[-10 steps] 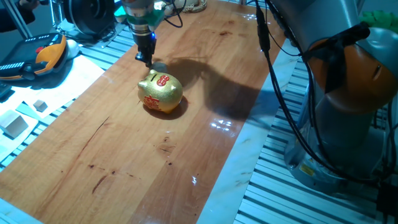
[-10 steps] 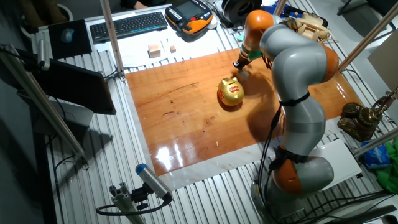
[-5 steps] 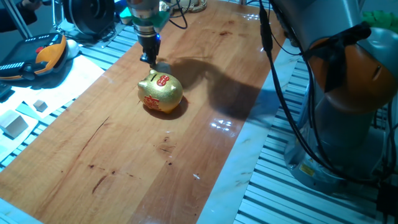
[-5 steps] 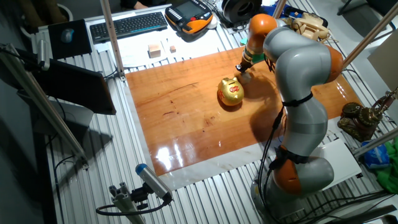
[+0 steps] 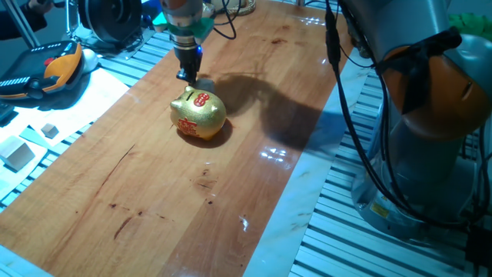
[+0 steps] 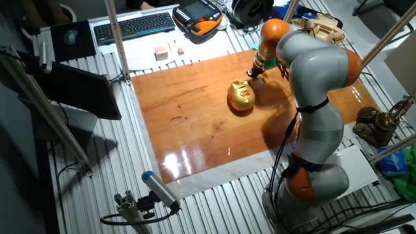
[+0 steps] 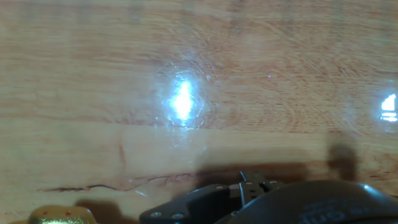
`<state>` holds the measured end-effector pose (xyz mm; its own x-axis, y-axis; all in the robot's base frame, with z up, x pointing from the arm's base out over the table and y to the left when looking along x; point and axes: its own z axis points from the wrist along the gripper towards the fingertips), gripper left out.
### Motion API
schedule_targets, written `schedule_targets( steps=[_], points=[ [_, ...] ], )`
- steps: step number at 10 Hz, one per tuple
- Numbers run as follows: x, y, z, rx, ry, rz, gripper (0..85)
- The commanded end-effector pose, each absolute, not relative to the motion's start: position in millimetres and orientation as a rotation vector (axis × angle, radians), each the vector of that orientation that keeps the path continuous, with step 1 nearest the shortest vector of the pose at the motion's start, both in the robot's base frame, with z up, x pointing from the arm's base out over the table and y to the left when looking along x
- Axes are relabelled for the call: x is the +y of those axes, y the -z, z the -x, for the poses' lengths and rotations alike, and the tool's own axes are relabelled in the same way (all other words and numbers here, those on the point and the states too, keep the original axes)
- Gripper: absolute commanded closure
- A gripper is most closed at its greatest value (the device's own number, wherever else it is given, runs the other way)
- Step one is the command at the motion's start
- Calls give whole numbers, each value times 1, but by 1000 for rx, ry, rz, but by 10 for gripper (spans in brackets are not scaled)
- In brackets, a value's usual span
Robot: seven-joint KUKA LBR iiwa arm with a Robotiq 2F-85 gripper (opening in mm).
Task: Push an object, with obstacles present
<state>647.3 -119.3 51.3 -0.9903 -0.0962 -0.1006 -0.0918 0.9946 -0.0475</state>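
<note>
The gold piggy bank (image 5: 198, 114) with red markings stands on the wooden table top, also in the other fixed view (image 6: 242, 96); its top shows at the bottom left of the hand view (image 7: 59, 216). My gripper (image 5: 187, 75) points down with its tip at the table just behind the pig's snout end, also in the other fixed view (image 6: 252, 73). Its fingers (image 7: 249, 185) look pressed together with nothing between them. The small light-wood cube shows clearly in both fixed views, on the white sheet off the board.
Off the board on the white sheet lie a larger pale wooden block (image 5: 17, 154) and a tinier cube (image 5: 49, 131), also in the other fixed view (image 6: 160, 52). A teach pendant (image 5: 46, 69) and a keyboard (image 6: 133, 26) lie beyond the board's edge.
My gripper has shifted a little to the right along the pig's far side. The pig has not moved.
</note>
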Motion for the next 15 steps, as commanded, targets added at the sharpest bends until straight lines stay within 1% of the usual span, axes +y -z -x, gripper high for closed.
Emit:
schedule_targets(
  steps=[1,6,8,11,14,15],
  points=[
    [-119,-52,-647,3039,63,144,850],
    [-121,-54,-646,3062,47,143,850],
    [-121,-54,-646,3057,22,86,850],
    [-121,-54,-646,3079,47,71,850],
    [-121,-54,-646,3070,0,81,850],
    [-121,-54,-646,3065,15,86,850]
  ],
)
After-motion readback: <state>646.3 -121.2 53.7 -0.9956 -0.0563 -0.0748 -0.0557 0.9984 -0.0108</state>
